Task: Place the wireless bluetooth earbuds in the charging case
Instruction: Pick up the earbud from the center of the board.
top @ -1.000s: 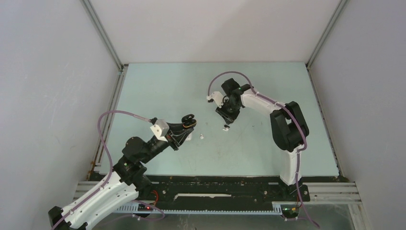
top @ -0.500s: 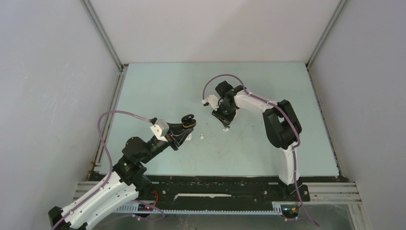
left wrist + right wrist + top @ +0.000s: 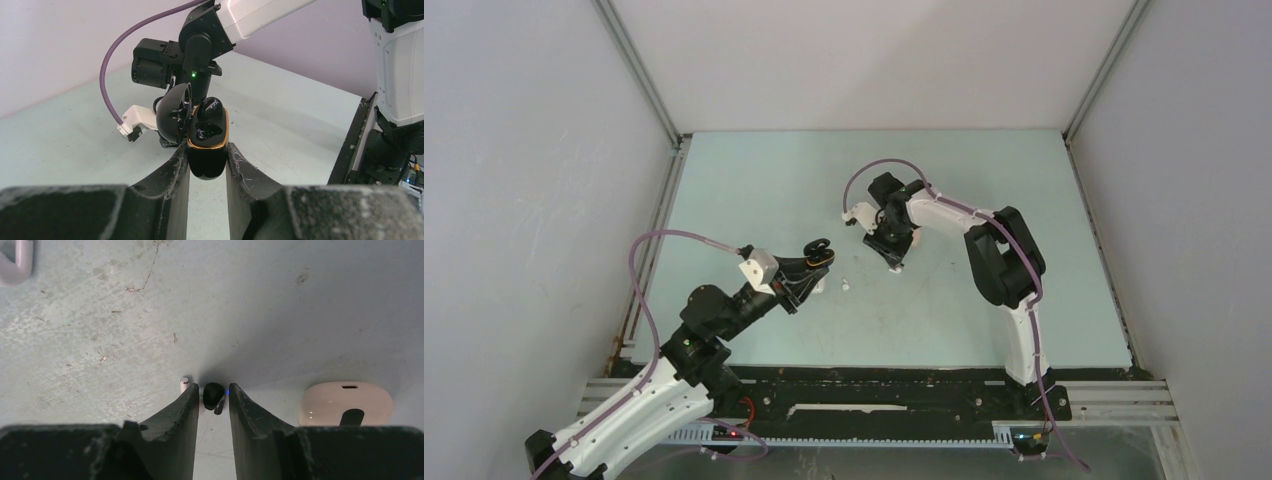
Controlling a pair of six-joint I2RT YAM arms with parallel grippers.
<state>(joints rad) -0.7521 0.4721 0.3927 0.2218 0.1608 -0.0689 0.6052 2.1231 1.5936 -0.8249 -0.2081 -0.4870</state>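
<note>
My left gripper (image 3: 207, 150) is shut on a black charging case (image 3: 207, 145) with a gold rim. It holds the case off the table with the lid open, and this also shows in the top view (image 3: 818, 250). My right gripper (image 3: 214, 391) is closing on a tiny black earbud (image 3: 213, 395) just above the table. In the top view the right gripper (image 3: 891, 252) is to the right of the case and apart from it. A white earbud (image 3: 846, 284) lies on the table between the two arms.
A beige closed case (image 3: 345, 403) lies on the table right of my right fingers. A small white stem (image 3: 184, 384) lies by the left finger, and another pale piece (image 3: 14, 264) is at the far left. The right arm (image 3: 200, 55) hangs behind the held case.
My right gripper has moved down a little to the black earbud. The left arm and the case have not moved.
</note>
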